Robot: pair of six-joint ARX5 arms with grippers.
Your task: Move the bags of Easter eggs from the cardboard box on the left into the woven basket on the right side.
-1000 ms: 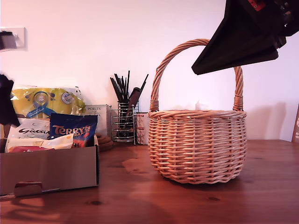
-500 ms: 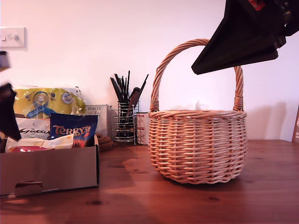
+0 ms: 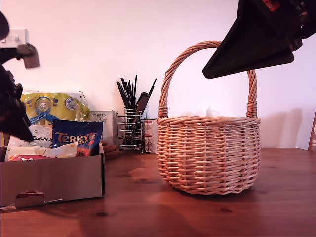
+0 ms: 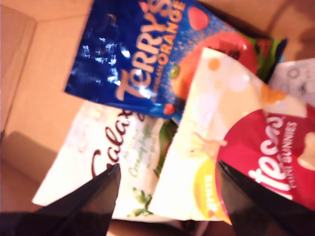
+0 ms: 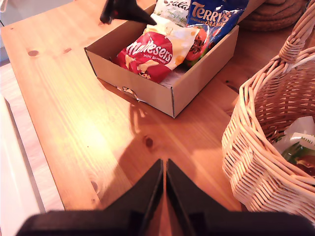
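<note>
Bags (image 4: 147, 98) lie in box (image 5: 197, 78) at exterior view's left; basket (image 3: 210, 153) well apart at its right. My first gripper (image 4: 167, 196) released above bags, my second gripper (image 5: 164, 184) clenched, empty, above table (image 5: 98, 142).

Behind the cardboard box (image 3: 52, 180) front wall, the Galaxy bag (image 3: 34, 139) shows only its top; my first pincer (image 3: 12, 111) is blurred above it.

Cardboard box (image 5: 162, 93) of bags — woven basket (image 5: 261, 162) beside it.
</note>
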